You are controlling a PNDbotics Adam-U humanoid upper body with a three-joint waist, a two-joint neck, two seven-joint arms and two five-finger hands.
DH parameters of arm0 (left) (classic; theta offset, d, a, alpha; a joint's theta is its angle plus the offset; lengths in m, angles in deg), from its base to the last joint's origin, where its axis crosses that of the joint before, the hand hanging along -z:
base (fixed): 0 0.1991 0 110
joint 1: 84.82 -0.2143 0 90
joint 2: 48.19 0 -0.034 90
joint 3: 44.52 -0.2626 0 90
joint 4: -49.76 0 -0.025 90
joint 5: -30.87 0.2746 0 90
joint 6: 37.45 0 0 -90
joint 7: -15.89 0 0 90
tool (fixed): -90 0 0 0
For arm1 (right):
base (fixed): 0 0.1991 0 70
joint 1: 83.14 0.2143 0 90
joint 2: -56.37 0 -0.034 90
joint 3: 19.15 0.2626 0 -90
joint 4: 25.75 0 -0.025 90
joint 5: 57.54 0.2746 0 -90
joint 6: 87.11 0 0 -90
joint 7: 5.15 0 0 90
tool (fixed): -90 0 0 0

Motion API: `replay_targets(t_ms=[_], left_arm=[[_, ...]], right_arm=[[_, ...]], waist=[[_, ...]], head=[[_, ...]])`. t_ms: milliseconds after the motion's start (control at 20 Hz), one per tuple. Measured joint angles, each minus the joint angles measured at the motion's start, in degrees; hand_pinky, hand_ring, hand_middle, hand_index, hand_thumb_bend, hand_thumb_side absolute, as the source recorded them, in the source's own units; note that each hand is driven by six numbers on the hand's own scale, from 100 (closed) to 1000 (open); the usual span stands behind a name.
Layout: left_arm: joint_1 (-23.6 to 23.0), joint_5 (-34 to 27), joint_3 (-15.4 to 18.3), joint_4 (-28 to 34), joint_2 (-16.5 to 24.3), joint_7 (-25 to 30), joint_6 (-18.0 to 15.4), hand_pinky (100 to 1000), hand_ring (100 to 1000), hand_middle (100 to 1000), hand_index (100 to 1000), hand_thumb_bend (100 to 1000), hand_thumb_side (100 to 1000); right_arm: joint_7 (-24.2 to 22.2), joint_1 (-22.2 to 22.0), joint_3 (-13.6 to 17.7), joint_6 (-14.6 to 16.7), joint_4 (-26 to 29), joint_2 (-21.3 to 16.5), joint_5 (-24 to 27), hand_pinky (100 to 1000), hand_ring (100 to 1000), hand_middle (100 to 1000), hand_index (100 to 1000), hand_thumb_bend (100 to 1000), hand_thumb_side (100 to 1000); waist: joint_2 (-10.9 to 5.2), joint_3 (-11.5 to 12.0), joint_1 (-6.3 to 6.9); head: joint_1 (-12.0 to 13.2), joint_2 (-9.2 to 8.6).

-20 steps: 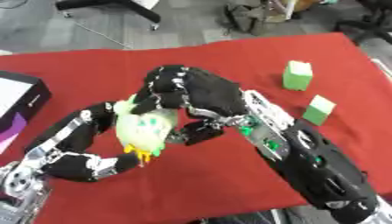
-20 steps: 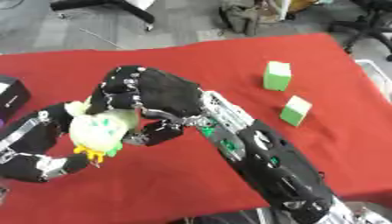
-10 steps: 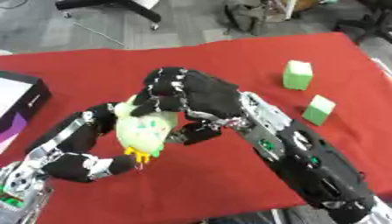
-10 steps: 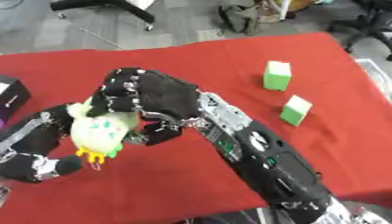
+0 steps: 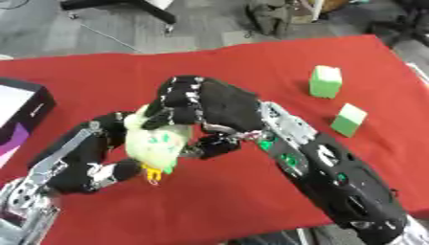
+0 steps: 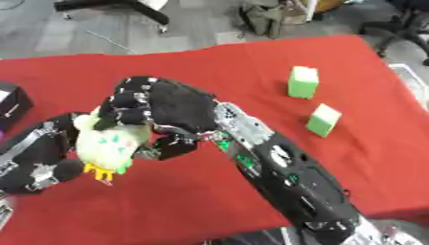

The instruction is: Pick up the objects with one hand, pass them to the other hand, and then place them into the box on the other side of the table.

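Observation:
A pale yellow-green plush toy (image 5: 155,144) with small orange feet hangs above the red tablecloth (image 5: 251,67), left of centre. My right hand (image 5: 211,107) reaches in from the lower right and curls its fingers over the toy's top. My left hand (image 5: 92,170) comes up from the lower left and wraps around the toy's lower side. Both hands touch the toy at once. Two light green blocks stand on the cloth at the right: one farther back (image 5: 325,82), one nearer (image 5: 348,120).
A black box (image 5: 18,112) with a white and purple inside sits at the table's left edge. Grey floor, chair legs and a bag lie beyond the far table edge. The right arm (image 5: 335,182) crosses the lower right of the cloth.
Both hands stay clasped on the toy with almost no movement. The toy has shifted very slightly.

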Motion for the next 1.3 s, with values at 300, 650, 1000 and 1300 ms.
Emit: replay_targets(t_ms=[300,650,1000,1300], left_arm=[[1.1,0.0,-1.6,1.3,1.1,-2.1,5.1,864,646,565,763,676,473],[2.0,1.4,-2.9,3.5,2.8,0.1,10.7,847,616,539,755,670,474],[3.2,3.5,-3.5,4.9,4.7,4.9,13.7,803,535,466,703,582,318],[4.3,6.4,-3.6,5.3,5.7,8.6,14.3,711,400,284,552,433,150]], right_arm=[[1.6,0.0,-0.4,0.1,1.0,-0.1,-4.1,597,600,475,567,238,100],[3.6,0.0,-0.9,-0.8,1.3,-0.2,-8.1,604,610,489,579,248,100],[5.2,0.0,-1.4,-1.3,1.7,-0.5,-10.6,605,618,499,587,224,100],[6.3,0.0,-1.8,-1.5,1.7,-0.6,-11.6,602,623,508,595,168,100]], waist=[[0.00,0.0,0.14],[0.00,0.0,0.19],[0.00,-0.1,0.26],[-0.02,0.1,0.33]], head=[[0.2,0.00],[0.3,0.00],[0.3,0.00],[0.3,0.00]])
